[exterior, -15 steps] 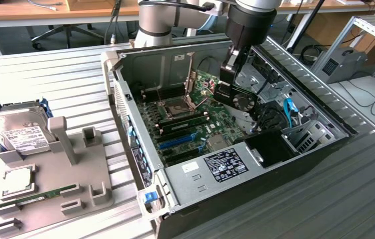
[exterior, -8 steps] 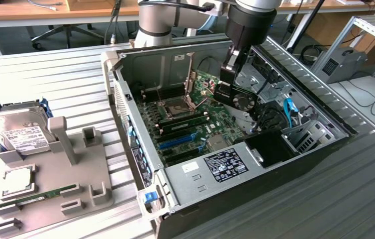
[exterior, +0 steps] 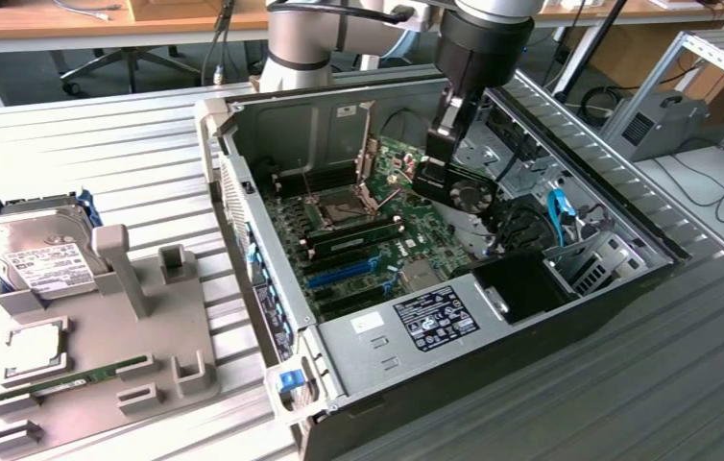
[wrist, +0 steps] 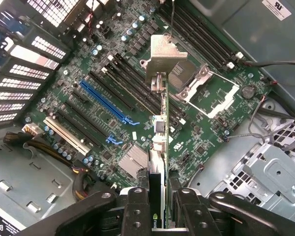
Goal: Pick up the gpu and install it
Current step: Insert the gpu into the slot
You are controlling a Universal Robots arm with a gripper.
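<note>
At the exterior view's left, a grey holder (exterior: 106,355) lies on the slatted metal tabletop (exterior: 119,144). It carries a silver hard drive (exterior: 39,257) at its far end, a square processor chip (exterior: 32,348) nearer the camera, and a narrow green RAM stick (exterior: 74,376) lying flat just beside the chip.

In the middle stands the open computer case (exterior: 375,355), its side panel off, with the green motherboard (exterior: 362,240) exposed inside. A blue expansion slot (exterior: 343,274) runs across the board's near part.

Further right, the arm reaches down into the case, and its gripper (exterior: 446,144) holds the gpu (exterior: 454,187) on edge over the motherboard, the round fan facing the exterior camera.

In the wrist view the black fingers (wrist: 137,211) are closed on the gpu (wrist: 159,162), which is seen edge-on. Its silver end bracket (wrist: 163,61) points away from the gripper (wrist: 160,196), out over the board. The card hangs between the blue slot (wrist: 105,101) on one side and the open processor socket (wrist: 206,88) on the other, above the long dark memory slots. Whether the bracket touches the board, I cannot tell.
</note>
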